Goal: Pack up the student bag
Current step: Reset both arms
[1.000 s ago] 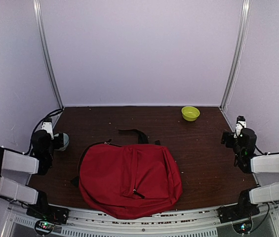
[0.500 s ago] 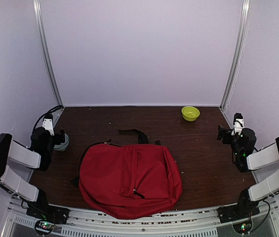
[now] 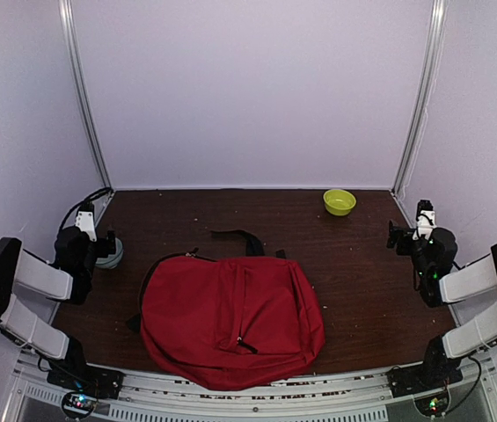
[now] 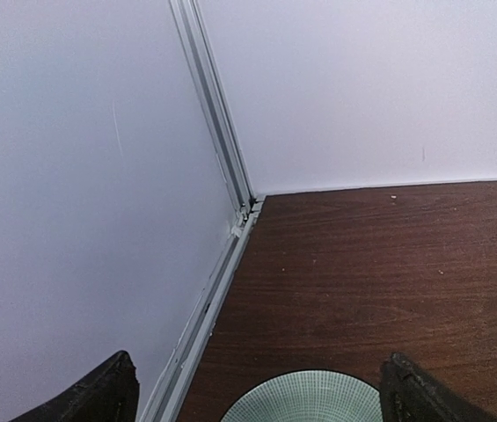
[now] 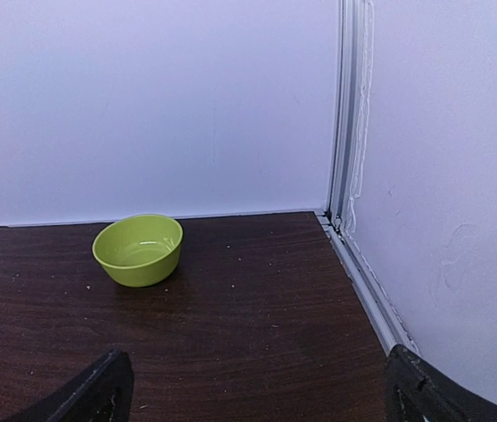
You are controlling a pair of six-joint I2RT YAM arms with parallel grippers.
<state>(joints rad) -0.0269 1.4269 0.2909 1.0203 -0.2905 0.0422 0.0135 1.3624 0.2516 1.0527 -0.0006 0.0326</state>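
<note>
The red backpack (image 3: pixel 232 320) is lying flat and zipped between the two arms, nothing being held. The left gripper (image 4: pixel 257 391), jaws apart, is being hovered over a pale green dish (image 4: pixel 305 398); the right gripper (image 5: pixel 257 387), jaws likewise apart, is being pointed toward a lime bowl (image 5: pixel 138 249) well ahead. Packed or yet unpacked cannot be told.

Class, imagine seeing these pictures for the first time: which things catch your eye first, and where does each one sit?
The red backpack dominates, lying flat and zipped near the front edge of the dark wooden table, between the two arms. Next comes the small lime-green bowl, alone in the far right corner. The left gripper and right gripper stand open at the table's sides, and a pale green ribbed dish lies just under the left one.
</note>
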